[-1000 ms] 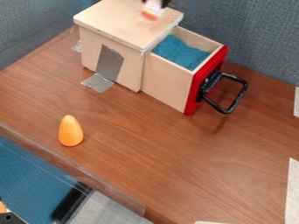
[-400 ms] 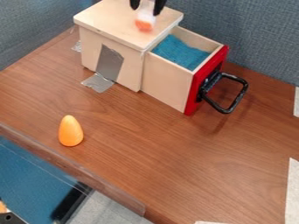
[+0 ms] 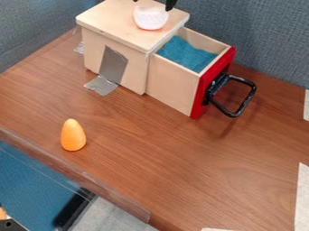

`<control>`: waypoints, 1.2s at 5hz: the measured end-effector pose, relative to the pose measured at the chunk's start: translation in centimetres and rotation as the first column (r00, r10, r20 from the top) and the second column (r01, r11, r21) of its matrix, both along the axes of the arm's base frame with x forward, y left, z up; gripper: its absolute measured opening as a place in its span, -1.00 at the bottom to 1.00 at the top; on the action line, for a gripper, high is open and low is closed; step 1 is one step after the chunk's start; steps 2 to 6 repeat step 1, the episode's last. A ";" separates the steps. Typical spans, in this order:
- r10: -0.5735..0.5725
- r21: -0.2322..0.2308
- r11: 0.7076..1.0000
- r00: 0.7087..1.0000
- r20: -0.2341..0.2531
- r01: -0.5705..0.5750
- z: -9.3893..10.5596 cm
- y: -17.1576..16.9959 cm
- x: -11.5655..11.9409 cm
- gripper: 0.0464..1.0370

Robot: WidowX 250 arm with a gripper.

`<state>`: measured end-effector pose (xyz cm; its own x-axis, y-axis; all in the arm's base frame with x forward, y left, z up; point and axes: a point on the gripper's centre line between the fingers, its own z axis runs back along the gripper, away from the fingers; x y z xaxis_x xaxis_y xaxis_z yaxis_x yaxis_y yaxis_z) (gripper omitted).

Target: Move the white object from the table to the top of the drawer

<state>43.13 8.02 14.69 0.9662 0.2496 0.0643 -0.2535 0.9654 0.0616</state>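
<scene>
At the top edge of the view, the gripper (image 3: 153, 2) is over the wooden drawer box, its two black fingertips wide apart. Just below them is the white object (image 3: 151, 18), a rounded piece with a faint pinkish lower edge, on the flat wooden top (image 3: 114, 22) of the drawer unit, toward its back right side. Nothing is held between the fingertips.
The drawer (image 3: 175, 85) is pulled out to the right, with blue material (image 3: 186, 54) inside, a red front and a black handle (image 3: 241, 106). An orange egg-shaped object (image 3: 73, 135) stands on the table (image 3: 181, 167) at the left. Grey partition walls rise behind.
The gripper came down into view with the white object, then its fingers spread and rose slightly. The object now shows broad and pale on the box top, its orange end out of sight.
</scene>
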 end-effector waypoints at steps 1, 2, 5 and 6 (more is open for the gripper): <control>-0.040 -0.010 0.999 0.999 0.005 0.040 0.1 -1.0 0.2 0.93; -0.040 -0.010 0.999 0.999 0.005 0.040 0.1 -1.0 0.2 0.93; -0.040 -0.010 0.999 0.999 0.005 0.040 0.1 -1.0 0.2 0.93; -0.040 -0.010 0.999 0.999 0.005 0.040 0.1 -1.0 0.2 0.93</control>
